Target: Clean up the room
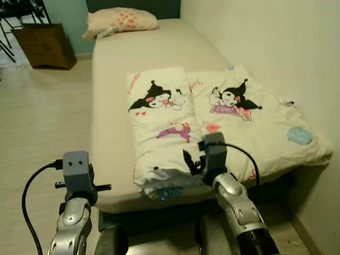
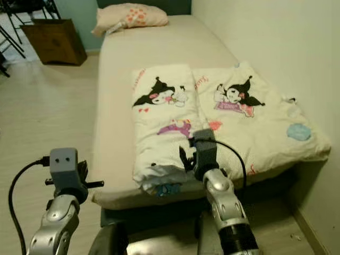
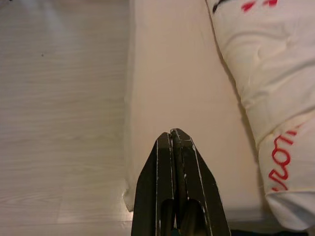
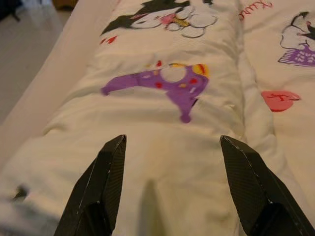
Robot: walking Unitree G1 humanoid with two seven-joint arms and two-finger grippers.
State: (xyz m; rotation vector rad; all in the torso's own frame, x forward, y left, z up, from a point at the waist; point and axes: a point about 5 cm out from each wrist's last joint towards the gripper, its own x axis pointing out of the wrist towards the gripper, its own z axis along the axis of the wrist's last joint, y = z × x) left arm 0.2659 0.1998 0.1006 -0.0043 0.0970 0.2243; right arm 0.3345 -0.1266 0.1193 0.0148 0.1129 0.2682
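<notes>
The folded blanket point(image 1: 212, 122) lies across the near half of the bed point(image 1: 114, 106), printed side up. The right hand point(image 4: 172, 147) hovers over its near fold, fingers spread wide and empty, apparently lined up to pinch that thick edge. The left hand point(image 3: 174, 142) is pressed shut on nothing above the bare mattress edge. A pillow point(image 1: 121, 21) sits at the far end, a brown box point(image 1: 45, 45) stands on the floor point(image 1: 42, 122), and the wall point(image 1: 276, 48) crowds the blanket's far side.

cream cartoon-print blanket point(image 1: 223, 122), beige mattress point(image 1: 114, 85), pink-spotted pillow point(image 1: 122, 21)
</notes>
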